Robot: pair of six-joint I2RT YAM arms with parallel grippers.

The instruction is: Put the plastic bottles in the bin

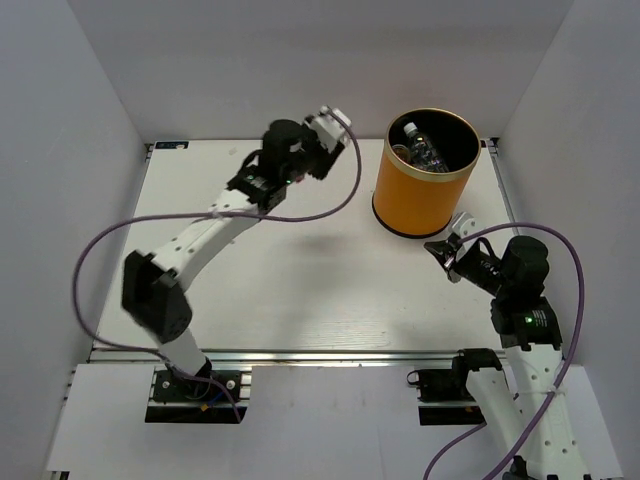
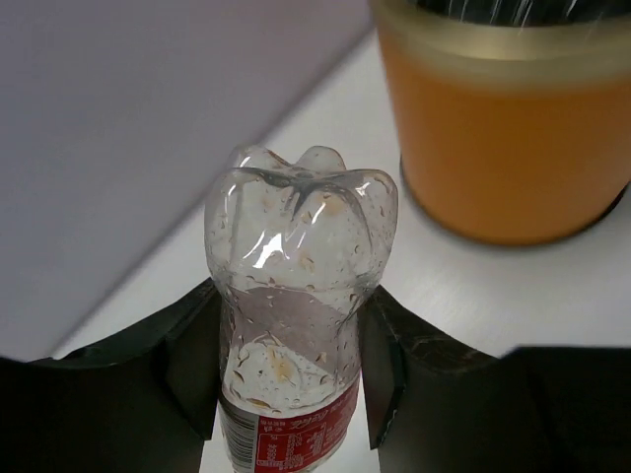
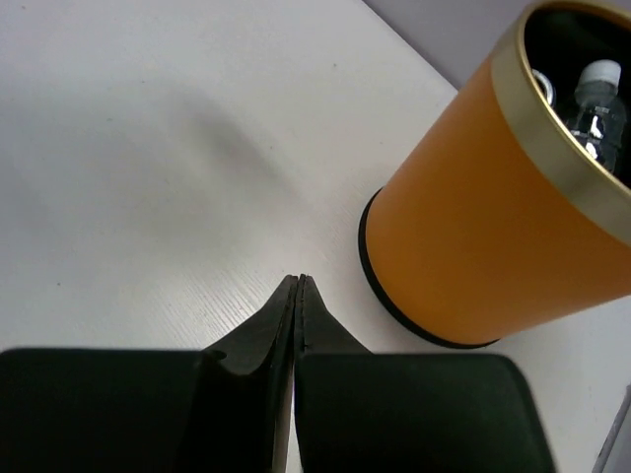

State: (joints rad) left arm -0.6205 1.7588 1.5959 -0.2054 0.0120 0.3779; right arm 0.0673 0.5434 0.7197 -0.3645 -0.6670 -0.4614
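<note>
Right, nearest the bases: R gripper (image 3: 299,286) is pinched fully together w/ nothing between the jaws. It hovers well above the tabletop (image 1: 300,290), just beside the bin (image 1: 415,195). No loose bottles show on the white surface in any view. Bin stands upright toward the far right, gold rim up, black inside, w/ more than one clear bottle (image 1: 425,150) already lying in it.

Further back, L gripper (image 1: 330,120) is just left of the bin's far rim. Its jaws are narrowed onto a red-label bottle (image 2: 296,266), clamped on the clear body above the label, base end pointing up. Cap end is out of the wrist view.

Step in hand, imo: carry + drop.
- From the wrist view the rim looks no lower than the bottle, so lift first, then traverse.
- Bring the bottle fully over the black opening, not just the rim. The cap end hangs down and could catch the gold edge and bounce out.
- Avoid touching the wall, as a knock might shift or tip the bin.
- Release only once centred.
- R arm is close to the bin, so prob best left out of the L arm's path.
</note>
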